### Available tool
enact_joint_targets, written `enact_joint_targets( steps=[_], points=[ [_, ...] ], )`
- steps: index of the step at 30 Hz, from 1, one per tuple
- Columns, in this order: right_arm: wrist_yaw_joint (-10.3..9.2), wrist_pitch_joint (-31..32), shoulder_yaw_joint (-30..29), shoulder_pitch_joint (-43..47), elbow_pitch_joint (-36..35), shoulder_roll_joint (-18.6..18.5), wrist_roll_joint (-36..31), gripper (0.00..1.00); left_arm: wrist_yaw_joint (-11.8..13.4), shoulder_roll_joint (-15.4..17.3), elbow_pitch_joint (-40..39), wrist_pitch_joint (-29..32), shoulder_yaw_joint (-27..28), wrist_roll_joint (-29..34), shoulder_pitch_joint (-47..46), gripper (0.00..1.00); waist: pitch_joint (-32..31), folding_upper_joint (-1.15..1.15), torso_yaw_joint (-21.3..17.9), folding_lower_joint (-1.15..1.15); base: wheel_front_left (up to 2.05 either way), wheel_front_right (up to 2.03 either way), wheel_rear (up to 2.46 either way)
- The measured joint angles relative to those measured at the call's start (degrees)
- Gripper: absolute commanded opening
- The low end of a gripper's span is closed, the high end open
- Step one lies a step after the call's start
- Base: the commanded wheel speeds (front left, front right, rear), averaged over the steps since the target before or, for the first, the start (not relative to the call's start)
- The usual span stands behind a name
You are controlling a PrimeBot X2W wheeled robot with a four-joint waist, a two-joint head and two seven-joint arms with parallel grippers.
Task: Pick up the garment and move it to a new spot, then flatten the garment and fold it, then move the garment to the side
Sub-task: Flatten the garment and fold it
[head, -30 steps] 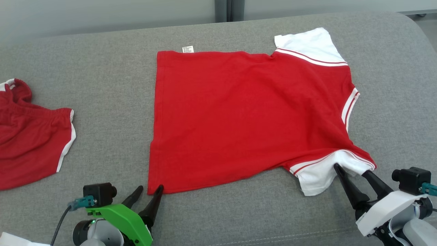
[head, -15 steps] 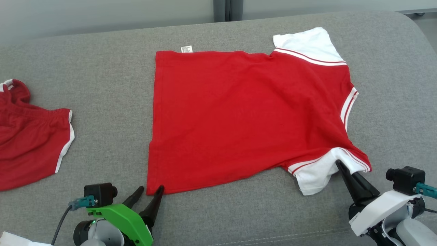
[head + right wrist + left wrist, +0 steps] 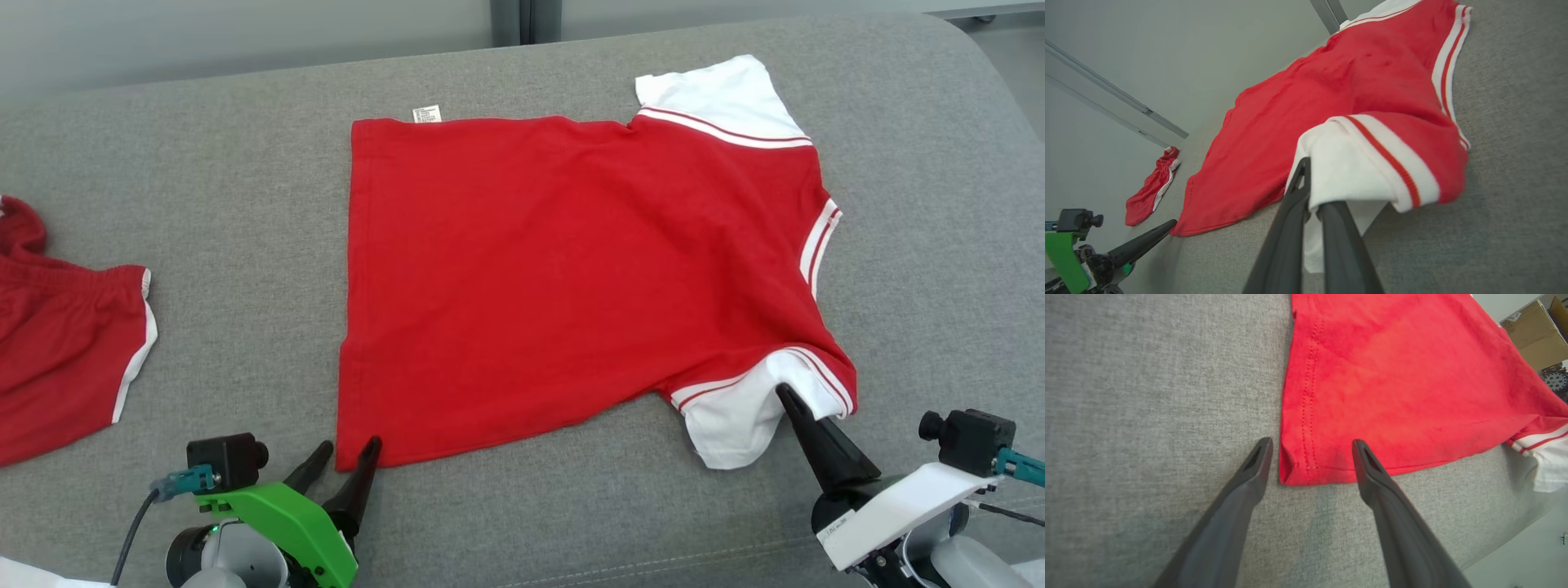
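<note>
A red T-shirt (image 3: 571,269) with white sleeves lies spread flat on the grey padded surface (image 3: 204,204), its hem to the left. My left gripper (image 3: 351,443) is open at the shirt's near hem corner (image 3: 1298,465); the corner sits between the two fingers in the left wrist view. My right gripper (image 3: 788,394) is shut on the near white sleeve (image 3: 735,416). In the right wrist view the sleeve (image 3: 1347,167) is bunched and lifted slightly over the shut fingertips (image 3: 1310,183). The far white sleeve (image 3: 718,94) lies flat.
Red shorts with white trim (image 3: 57,343) lie at the left edge of the surface, also in the right wrist view (image 3: 1151,188). A pale wall runs behind the surface. A cardboard box (image 3: 1531,330) stands beyond the surface's far side.
My right gripper has shut on the near white sleeve, which was between open fingers a second ago. The head camera has shifted a little. The left gripper stays open at the hem corner.
</note>
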Motion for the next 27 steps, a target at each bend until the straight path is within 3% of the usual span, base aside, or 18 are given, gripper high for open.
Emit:
enact_joint_targets(
  steps=[3, 9, 12, 27],
  points=[
    [0.0, 1.22, 1.21, 0.3, -1.3, -1.18, 5.19, 0.0, 0.19, -0.04, 0.25, 0.34, -0.22, -0.05, -0.01, 1.0, 0.09, 0.0, -0.66, 0.0, 0.0, 0.0, 0.0],
    [0.0, 2.26, 1.25, 1.2, -2.14, -4.28, 7.22, 0.0, 0.66, -0.03, 0.49, 2.2, -1.11, -0.37, -0.01, 1.0, 0.07, 0.0, -0.89, 0.0, 0.0, 0.0, 0.0],
    [0.0, 2.31, 1.35, 1.2, -2.34, -5.37, 7.61, 0.0, 0.66, -0.3, 0.29, 2.6, -1.1, -1.58, -0.01, 0.0, 0.07, 0.0, -0.92, 0.0, 0.0, 0.0, 0.0],
    [0.0, 2.45, 1.78, 3.18, -6.14, -7.27, 16.04, 0.0, -0.15, -0.15, -5.45, 2.2, 0.8, -3.44, -0.13, 0.0, 0.63, 0.0, -0.43, 0.0, 0.0, 0.0, 0.0]
  ],
)
